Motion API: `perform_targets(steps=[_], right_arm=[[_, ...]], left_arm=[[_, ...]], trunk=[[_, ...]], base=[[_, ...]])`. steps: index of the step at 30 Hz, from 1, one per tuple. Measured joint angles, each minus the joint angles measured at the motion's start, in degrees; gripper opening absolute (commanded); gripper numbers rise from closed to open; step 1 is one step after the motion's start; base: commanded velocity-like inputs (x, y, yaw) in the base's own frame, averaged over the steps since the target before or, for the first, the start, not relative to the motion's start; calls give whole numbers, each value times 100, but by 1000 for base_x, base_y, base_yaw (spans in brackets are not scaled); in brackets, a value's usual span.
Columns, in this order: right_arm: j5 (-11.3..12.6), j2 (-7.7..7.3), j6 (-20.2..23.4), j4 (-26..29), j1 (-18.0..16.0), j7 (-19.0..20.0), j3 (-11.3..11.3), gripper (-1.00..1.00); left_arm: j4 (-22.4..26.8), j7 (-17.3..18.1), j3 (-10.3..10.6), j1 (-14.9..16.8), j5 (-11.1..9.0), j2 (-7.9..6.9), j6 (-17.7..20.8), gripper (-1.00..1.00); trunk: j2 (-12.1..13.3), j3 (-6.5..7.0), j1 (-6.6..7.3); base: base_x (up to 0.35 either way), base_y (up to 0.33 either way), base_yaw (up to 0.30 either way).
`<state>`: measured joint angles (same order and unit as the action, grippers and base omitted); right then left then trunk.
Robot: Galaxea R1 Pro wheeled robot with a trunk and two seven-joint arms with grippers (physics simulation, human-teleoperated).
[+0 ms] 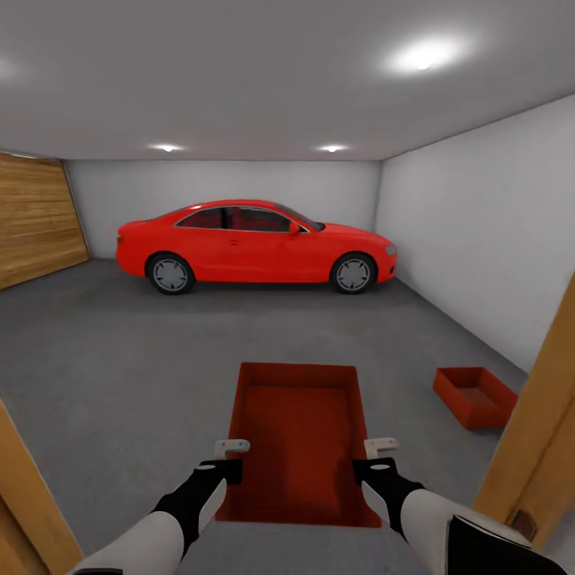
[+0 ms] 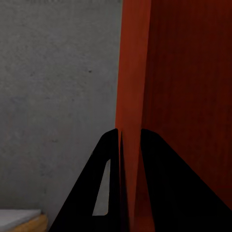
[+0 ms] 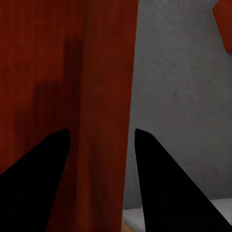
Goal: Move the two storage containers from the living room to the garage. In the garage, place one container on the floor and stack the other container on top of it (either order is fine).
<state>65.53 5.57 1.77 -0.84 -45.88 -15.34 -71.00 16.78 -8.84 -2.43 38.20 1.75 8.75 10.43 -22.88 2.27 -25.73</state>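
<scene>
1. Far left, head view: a wooden plank garage door (image 1: 36,220) on the left wall; a tan wooden door frame edge (image 1: 32,511) at the lower left corner.
2. Left pincer (image 1: 231,459): in the left wrist view (image 2: 129,145) its dark fingers (image 2: 108,188) are nearly closed, pinching the thin left wall of the held container between them.
3. Held container (image 1: 299,439): orange-red open-topped bin, carried between both arms in front of the robot, above the grey concrete floor (image 1: 120,359), long axis pointing away from the robot.
4. Right pincer (image 1: 377,457): in the right wrist view (image 3: 101,137) the fingers (image 3: 34,169) stand wider apart and straddle the bin's right wall; whether the pads press on it cannot be told.
5. Second container (image 1: 474,396): sits on the floor ahead to the right, near the white right wall (image 1: 479,224), well apart from the held bin.
6. Red car (image 1: 255,246) parked across the far end; broad open floor lies between it and the bins.
7. Right edge: another wooden frame edge (image 1: 535,431), close beside the right forearm.
</scene>
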Motion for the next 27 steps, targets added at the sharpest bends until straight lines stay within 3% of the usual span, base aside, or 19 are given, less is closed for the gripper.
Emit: perform_targets(steps=[27], right_arm=[[-2, 0, 1, 1, 0, -1, 2, -100]], left_arm=[[2, 0, 1, -1, -5, 0, 1, -100]], trunk=[[0, 0, 0]], base=[[323, 0, 0]])
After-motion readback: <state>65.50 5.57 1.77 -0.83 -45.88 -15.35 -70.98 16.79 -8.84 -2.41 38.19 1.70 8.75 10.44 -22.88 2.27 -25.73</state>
